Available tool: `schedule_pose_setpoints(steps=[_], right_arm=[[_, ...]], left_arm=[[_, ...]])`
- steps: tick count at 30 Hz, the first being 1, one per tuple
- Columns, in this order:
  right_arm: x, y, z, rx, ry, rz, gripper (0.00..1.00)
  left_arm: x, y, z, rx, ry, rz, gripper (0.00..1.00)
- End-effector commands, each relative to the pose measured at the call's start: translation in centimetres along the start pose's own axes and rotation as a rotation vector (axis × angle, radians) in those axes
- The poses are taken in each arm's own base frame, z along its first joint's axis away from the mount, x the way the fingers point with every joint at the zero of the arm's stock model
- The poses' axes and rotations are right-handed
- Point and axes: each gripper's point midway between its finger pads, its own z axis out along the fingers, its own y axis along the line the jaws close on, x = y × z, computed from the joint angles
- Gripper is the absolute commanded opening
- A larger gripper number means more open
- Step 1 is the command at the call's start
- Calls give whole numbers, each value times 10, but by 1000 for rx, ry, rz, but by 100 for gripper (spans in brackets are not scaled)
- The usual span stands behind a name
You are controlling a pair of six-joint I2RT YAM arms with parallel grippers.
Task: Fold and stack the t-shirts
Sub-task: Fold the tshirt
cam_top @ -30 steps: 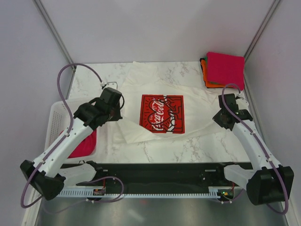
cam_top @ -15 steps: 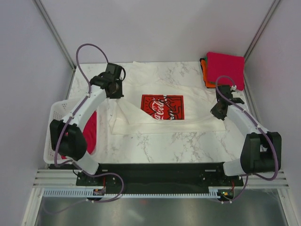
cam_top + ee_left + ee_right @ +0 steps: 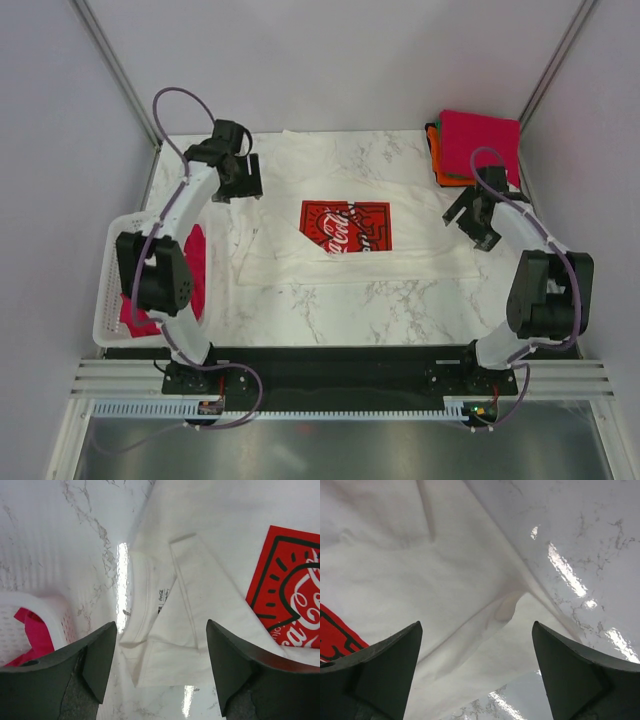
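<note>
White t-shirt (image 3: 415,228), red square Coca-Cola print (image 3: 345,227), partly folded flat, long axis left-right, collar (image 3: 145,587) at left, left gripper (image 3: 240,188) and right gripper (image 3: 468,220) jaws apart, empty

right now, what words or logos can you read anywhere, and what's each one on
"Coca-Cola": white script on the red print of the white t-shirt, partly covered by folded cloth.
Neck label inside the collar: small dark marks, too small to read.
Nothing else shows readable text.
</note>
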Motion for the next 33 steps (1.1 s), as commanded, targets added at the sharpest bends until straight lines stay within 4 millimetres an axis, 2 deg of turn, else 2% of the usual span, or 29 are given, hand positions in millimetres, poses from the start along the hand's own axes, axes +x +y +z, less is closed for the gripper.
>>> schedule_pose_setpoints(steps=[1, 2, 3, 4, 5, 6, 7, 8, 10, 11, 13, 14, 17, 18, 19, 21, 22, 24, 25, 27, 28, 30, 33], right_arm=[[11, -19, -21, -46, 16, 8, 98], [12, -21, -35, -75, -14, 16, 98], [17, -26, -39, -81, -17, 22, 98], [33, -38, -35, -71, 3, 33, 96], [32, -40, -47, -104, -41, 44, 94], [37, -44, -49, -115, -50, 49, 90], [49, -59, -42, -97, -37, 60, 88], [51, -64, -46, -110, -50, 72, 88], [69, -74, -33, -126, 6, 90, 84], [75, -76, -29, -130, 34, 96, 80], [84, -77, -18, -144, 81, 111, 76], [85, -77, -15, -146, 83, 116, 73], [84, -74, -10, -156, 83, 123, 72], [82, -74, -10, -157, 81, 125, 72], [83, -74, -9, -156, 83, 123, 72], [82, -75, -9, -152, 79, 120, 72], [83, -76, -9, -150, 80, 117, 72], [84, -78, -9, -143, 79, 117, 72], [85, -78, -8, -143, 79, 117, 72], [87, -79, -7, -141, 85, 117, 72], [88, -80, -7, -139, 87, 117, 72], [89, -80, -6, -140, 88, 116, 72], [88, -81, -4, -136, 80, 120, 72]], left_arm=[[11, -9, -63, 110, -65, -114, 79], [21, -9, -68, 128, -63, -131, 78], [43, -6, -69, 145, -57, -145, 77], [54, -9, -73, 172, -55, -183, 77], [89, -8, -61, 185, 6, -197, 77], [99, -9, -62, 210, 0, -216, 77], [89, -14, -81, 281, -114, -258, 78], [121, -16, -69, 306, -64, -274, 78], [120, -27, -82, 417, -153, -327, 79], [142, -25, -69, 416, -116, -352, 79], [150, -30, -64, 454, -117, -397, 79], [167, -28, -50, 439, -79, -408, 79], [183, -20, -28, 377, -22, -423, 79], [186, -15, -23, 346, -7, -402, 79], [191, 0, -18, 273, 12, -408, 78], [183, 21, -16, 190, 3, -404, 78], [177, 43, -14, 125, -17, -444, 79], [167, 62, -22, 95, -42, -456, 78], [162, 83, -24, 46, -62, -502, 78], [152, 97, -35, 24, -104, -506, 78], [150, 102, -37, 21, -113, -517, 78], [149, 100, -40, 39, -123, -497, 77], [160, 81, -38, 125, -81, -512, 71]])
